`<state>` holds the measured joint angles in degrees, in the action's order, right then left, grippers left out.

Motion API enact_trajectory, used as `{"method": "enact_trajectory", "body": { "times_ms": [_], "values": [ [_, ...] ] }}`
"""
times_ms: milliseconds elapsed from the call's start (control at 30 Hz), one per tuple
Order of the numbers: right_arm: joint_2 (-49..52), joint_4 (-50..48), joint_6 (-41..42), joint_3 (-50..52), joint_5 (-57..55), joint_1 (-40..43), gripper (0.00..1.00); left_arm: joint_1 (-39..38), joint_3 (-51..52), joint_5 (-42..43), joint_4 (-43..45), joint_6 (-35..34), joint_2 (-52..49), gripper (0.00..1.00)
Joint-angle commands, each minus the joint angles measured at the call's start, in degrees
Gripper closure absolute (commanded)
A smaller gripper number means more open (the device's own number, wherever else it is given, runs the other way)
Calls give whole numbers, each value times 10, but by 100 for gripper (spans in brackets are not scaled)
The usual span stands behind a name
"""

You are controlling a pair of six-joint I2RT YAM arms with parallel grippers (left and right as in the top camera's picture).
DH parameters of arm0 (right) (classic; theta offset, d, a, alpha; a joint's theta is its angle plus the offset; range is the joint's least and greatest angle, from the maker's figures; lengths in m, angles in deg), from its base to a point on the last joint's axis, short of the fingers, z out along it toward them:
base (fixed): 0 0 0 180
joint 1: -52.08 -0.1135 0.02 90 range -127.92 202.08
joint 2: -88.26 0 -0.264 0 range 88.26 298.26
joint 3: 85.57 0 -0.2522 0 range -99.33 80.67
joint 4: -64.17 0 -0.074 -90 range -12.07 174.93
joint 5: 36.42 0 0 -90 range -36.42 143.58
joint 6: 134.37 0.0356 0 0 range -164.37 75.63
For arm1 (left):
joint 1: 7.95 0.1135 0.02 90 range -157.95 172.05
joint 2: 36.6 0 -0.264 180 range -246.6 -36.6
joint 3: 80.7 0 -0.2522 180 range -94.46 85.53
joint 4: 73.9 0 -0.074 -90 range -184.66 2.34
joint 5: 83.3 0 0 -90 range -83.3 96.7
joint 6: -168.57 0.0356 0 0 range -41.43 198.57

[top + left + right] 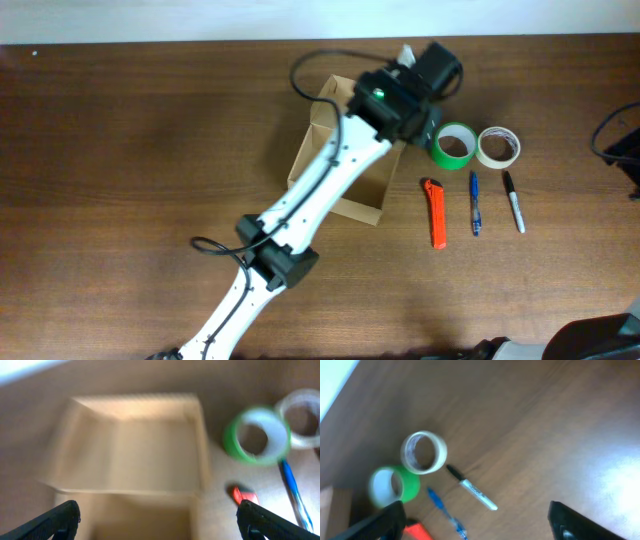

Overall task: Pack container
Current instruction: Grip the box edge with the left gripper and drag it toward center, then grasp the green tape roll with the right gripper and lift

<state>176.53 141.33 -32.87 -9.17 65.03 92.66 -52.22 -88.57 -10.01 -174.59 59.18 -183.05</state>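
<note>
Left gripper (157, 511) spread wide and empty over container (360, 190) near far edge. Descending could clip a box wall or nudge green tape (440, 151). Right gripper (476, 512) open too.

This looks like a robotics lab bench in an office-like room. A white jointed arm (320, 185) with a loose black cable (295, 72) reaches up from the lower edge across a dark wood-grain desk (120, 150), and a plain white wall (200, 18) runs along the top of the overhead frame. Right of centre, ordinary packing and office supplies lie in a tidy group beside an open cardboard box (362, 208): a green tape roll (453, 146), a pale tape roll (498, 146), an orange utility knife (435, 213), a blue pen (475, 203) and a black marker (513, 201). More black equipment (622, 145) sits at the right edge.
</note>
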Motion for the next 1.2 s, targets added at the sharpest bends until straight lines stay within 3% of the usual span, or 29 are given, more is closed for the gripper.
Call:
{"method": "enact_trajectory", "body": {
  "times_ms": [0, 133, 300, 467, 600, 800, 1167],
  "values": [
    [3, -1, -42, -11, 88, -22, 22, 50, -37, -76, -6, 24, 44, 0],
    [3, 14, -44, -14, 25, -106, 22, 119, -40, -117, -26, 29, 94, 0],
    [3, 44, -27, -40, -89, -271, 16, 237, -40, -111, -85, 23, 136, 0],
    [17, 47, 27, -49, -122, -385, 15, 370, -34, -6, -97, 41, 139, 0],
    [58, 61, 59, -49, -122, -399, 16, 463, -1, 58, -97, 41, 139, 0],
    [141, 47, 76, -49, -120, -378, 20, 557, 84, 64, -97, 45, 139, 0],
    [228, -41, 101, -49, -113, -338, 29, 616, 184, 64, -97, 45, 139, 0]
  ]
}}
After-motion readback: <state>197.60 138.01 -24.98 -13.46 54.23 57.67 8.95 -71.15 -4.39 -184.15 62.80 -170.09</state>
